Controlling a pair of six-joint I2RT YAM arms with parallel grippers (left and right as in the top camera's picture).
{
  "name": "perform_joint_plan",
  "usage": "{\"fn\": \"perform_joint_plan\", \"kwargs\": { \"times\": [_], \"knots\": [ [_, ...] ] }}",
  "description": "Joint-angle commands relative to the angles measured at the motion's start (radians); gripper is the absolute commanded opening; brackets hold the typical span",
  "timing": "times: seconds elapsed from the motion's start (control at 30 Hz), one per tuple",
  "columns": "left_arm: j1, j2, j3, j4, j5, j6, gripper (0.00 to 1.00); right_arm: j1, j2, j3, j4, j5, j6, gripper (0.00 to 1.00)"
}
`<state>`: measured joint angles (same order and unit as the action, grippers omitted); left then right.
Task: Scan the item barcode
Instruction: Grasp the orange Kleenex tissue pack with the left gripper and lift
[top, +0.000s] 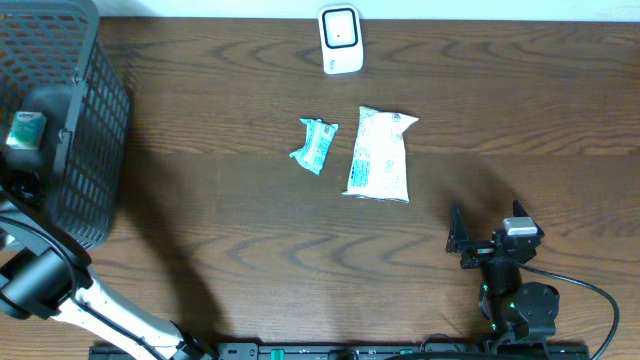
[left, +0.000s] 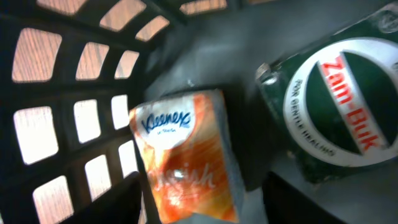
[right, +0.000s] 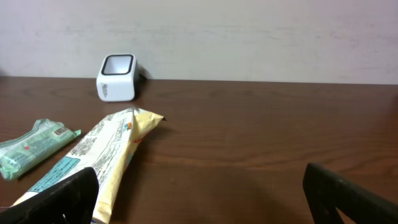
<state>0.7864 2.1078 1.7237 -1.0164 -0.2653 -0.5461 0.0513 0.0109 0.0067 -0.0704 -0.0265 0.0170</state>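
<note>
The orange, soft plastic Kleenex tissue pack (left: 186, 162) lies inside the black plastic mesh basket (top: 95, 120) at the desk's (top: 520, 110) left edge, just beside a dark green Zam-Buk box (left: 336, 106). The left gripper (top: 40, 135) is down in that basket; it stands about half open and is closing, but does not grip anything yet. A small teal packet (top: 314, 146) and a larger white-and-yellow packet (top: 378, 155) lie mid-desk, with the white box-shaped barcode scanner (top: 340, 40) beyond them. The right gripper (right: 199, 205) is spread wide and empty.
</note>
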Motion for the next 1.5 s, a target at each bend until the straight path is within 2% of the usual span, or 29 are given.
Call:
{"fn": "perform_joint_plan", "kwargs": {
  "times": [0.0, 0.17, 0.23, 0.4, 0.5, 0.7, 0.83, 0.97, 1.03, 1.2, 1.33, 1.47],
  "knots": [
    [0.0, 0.024, -0.025, 0.009, -0.016, -0.009, 0.58, 0.007, -0.005, -0.001, -0.005, 0.002, -0.007, 0.99],
    [0.0, 0.061, -0.035, 0.012, -0.016, -0.008, 0.57, 0.007, -0.005, -0.001, -0.005, 0.001, -0.007, 0.99],
    [0.0, 0.074, -0.038, 0.008, -0.016, -0.008, 0.53, 0.007, -0.005, -0.001, -0.005, 0.002, -0.007, 0.99],
    [0.0, 0.08, -0.04, 0.005, -0.016, -0.008, 0.27, 0.007, -0.005, -0.001, -0.005, 0.002, -0.007, 0.99],
    [0.0, 0.08, -0.039, -0.001, -0.016, 0.04, 0.08, 0.006, -0.005, -0.001, -0.005, 0.001, -0.007, 0.99],
    [-0.002, 0.033, 0.001, -0.055, -0.016, 0.051, 0.07, 0.006, -0.005, -0.001, -0.005, 0.002, -0.007, 0.99],
    [-0.006, -0.072, 0.026, -0.053, -0.013, 0.047, 0.07, 0.007, -0.005, -0.001, -0.005, 0.001, -0.007, 0.99],
    [-0.007, -0.217, 0.037, -0.028, 0.004, -0.018, 0.07, 0.007, -0.005, -0.001, -0.005, 0.002, -0.007, 0.99],
    [-0.007, -0.3, 0.037, 0.013, 0.066, -0.037, 0.07, 0.007, -0.005, -0.001, -0.005, 0.001, -0.007, 0.99],
    [-0.01, -0.509, 0.037, 0.212, 0.435, -0.056, 0.07, 0.006, -0.005, -0.001, -0.005, 0.001, -0.007, 0.99],
    [-0.044, -0.621, 0.037, 0.362, 0.756, -0.154, 0.07, 0.006, -0.005, -0.001, -0.005, 0.001, -0.007, 0.99],
    [-0.165, -0.667, 0.037, 0.436, 0.895, -0.127, 0.07, 0.007, -0.005, -0.001, -0.005, 0.001, -0.007, 0.99]
  ]
}}
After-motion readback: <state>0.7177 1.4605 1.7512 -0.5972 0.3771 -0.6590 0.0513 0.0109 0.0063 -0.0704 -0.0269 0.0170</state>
